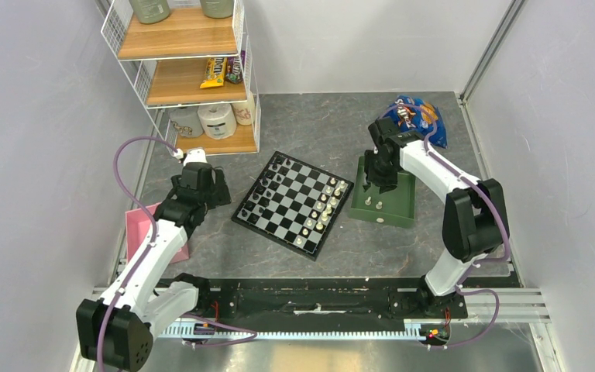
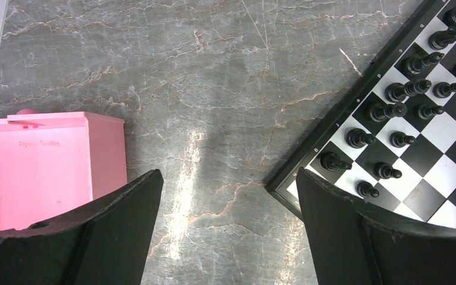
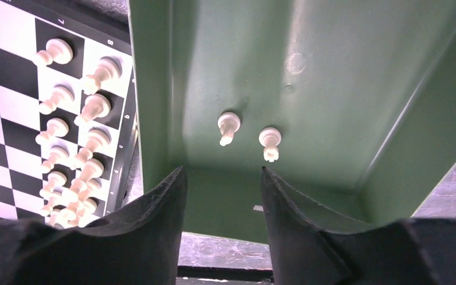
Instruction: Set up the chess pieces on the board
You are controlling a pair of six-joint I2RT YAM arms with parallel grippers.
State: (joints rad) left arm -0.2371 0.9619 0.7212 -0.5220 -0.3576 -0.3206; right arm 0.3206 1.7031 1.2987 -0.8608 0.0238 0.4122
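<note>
Our three views
Overhead we see everything; both wrist cameras look down closely, each catching the board (image 1: 293, 203).

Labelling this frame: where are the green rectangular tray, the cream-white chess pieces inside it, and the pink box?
green rectangular tray (image 3: 332, 71): right wrist view, bare floor.
cream-white chess pieces (image 3: 228, 127): right wrist view, the left piece's body.
pink box (image 2: 47, 166): left wrist view, its top face.

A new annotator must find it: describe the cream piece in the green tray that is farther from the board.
Right of the chessboard sits a green tray. Two cream pieces stand apart on its floor; the wanted piece is the one farther from the board, blunt-topped where its neighbour tapers.
</note>
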